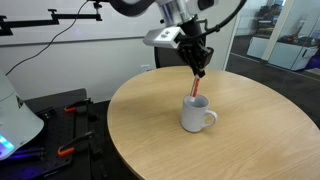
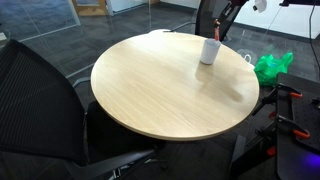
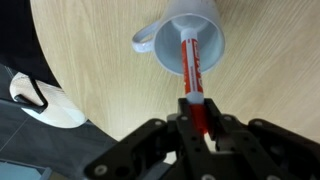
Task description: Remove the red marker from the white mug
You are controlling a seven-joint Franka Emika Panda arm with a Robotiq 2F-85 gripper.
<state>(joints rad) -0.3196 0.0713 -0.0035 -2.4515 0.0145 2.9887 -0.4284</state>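
Partly in white mug (image 1: 197, 118) — red marker (image 1: 196, 89), pinched by hand (image 1: 199, 70).

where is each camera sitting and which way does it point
Exterior view: beside the round table, looking across it at the white mug; shows the arm and the gripper shut on the red marker.
Exterior view: higher, farther back, looking down over the table to the mug at its far edge; only part of the arm shows.
Wrist view: on the wrist, looking down past the fingers at the marker in the mug.
Shared: all three show mug and table.
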